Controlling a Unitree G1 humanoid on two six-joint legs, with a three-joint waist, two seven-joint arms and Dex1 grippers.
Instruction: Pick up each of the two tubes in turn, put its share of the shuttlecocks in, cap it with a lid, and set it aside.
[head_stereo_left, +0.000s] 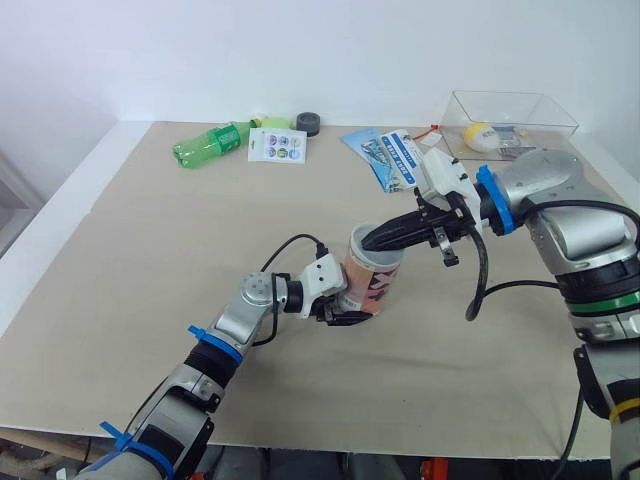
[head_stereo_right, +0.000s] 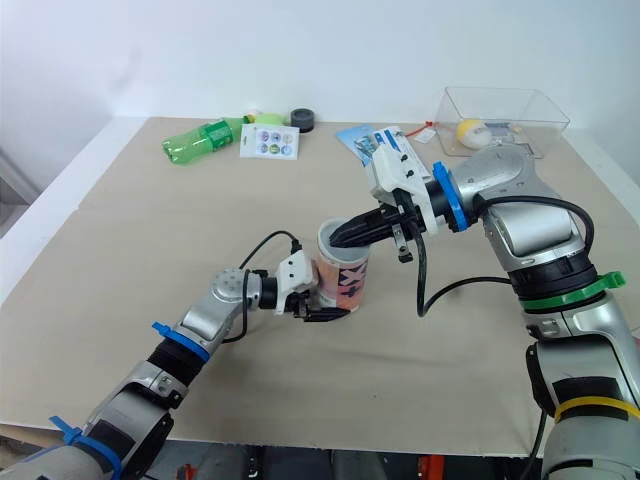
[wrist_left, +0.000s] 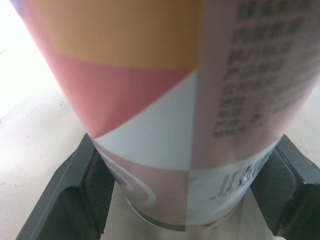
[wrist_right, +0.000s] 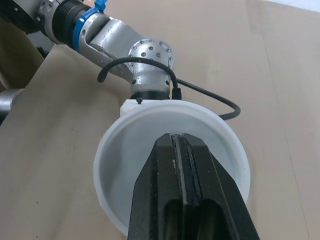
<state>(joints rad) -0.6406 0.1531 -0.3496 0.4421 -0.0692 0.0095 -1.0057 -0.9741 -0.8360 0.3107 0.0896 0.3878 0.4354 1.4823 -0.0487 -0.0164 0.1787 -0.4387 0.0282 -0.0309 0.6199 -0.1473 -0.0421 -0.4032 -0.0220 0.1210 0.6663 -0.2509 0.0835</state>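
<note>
The left gripper (head_stereo_left: 345, 315) was clamped on the tube (head_stereo_left: 370, 280) near its base, holding it slightly tilted over the middle of the table (head_stereo_left: 150, 260). The right gripper (head_stereo_left: 368, 243), its 2 fingers pressed together on nothing, had its tips in the tube's open white mouth. No lid was on yet. Next: put a lid on, then set the tube aside.

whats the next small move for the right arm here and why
Probably press the right gripper down a touch: shut, it sits in the open mouth of the tube, which the left gripper clamps low.
</note>
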